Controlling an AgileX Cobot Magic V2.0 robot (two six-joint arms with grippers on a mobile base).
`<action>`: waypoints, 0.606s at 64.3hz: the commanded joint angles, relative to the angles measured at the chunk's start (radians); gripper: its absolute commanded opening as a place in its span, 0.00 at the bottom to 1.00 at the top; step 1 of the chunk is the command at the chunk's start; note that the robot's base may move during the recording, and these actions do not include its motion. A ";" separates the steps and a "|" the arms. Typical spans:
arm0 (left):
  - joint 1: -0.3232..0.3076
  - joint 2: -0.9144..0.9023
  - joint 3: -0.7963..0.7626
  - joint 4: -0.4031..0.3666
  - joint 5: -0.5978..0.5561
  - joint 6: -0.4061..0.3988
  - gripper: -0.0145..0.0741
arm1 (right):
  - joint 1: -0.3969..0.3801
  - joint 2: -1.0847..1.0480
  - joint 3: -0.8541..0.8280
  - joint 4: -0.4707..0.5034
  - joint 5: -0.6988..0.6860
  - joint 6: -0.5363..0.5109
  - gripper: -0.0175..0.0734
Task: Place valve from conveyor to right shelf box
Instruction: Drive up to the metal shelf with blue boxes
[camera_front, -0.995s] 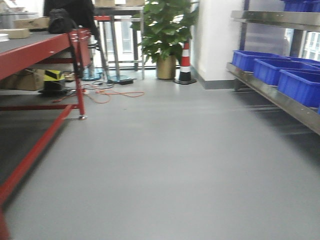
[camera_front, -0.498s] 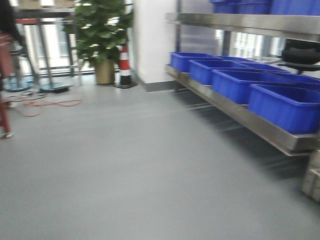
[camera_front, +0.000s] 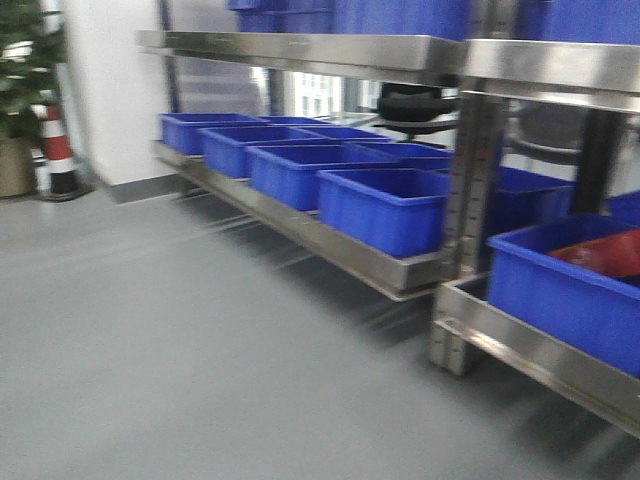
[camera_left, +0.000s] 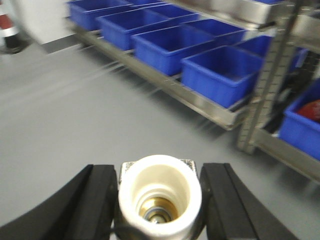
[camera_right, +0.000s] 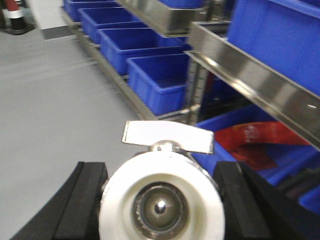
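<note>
The steel shelf (camera_front: 300, 45) runs ahead and off to the right, with blue boxes (camera_front: 385, 210) lined along it. The right claw (camera_right: 161, 200) is nearer and clamps a valve (camera_right: 160, 207), bore pointing back along the claw. The left claw (camera_left: 160, 195) grips a second valve (camera_left: 160, 187).

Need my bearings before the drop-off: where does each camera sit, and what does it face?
Front: on the body, facing the shelf and blue boxes; no robot parts visible.
Left wrist: behind the left gripper, shut on a white-capped valve; shelf ahead.
Right wrist: behind the right gripper, shut on a handled valve; shelf close.
Shared: the box with red contents.
</note>
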 joint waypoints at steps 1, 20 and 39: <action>-0.005 -0.008 -0.008 -0.009 -0.059 -0.001 0.04 | -0.005 -0.008 -0.008 -0.007 -0.083 -0.002 0.02; -0.005 -0.008 -0.008 -0.009 -0.059 -0.001 0.04 | -0.005 -0.008 -0.008 -0.007 -0.083 -0.002 0.02; -0.005 -0.008 -0.008 -0.009 -0.059 -0.001 0.04 | -0.005 -0.008 -0.008 -0.007 -0.083 -0.002 0.02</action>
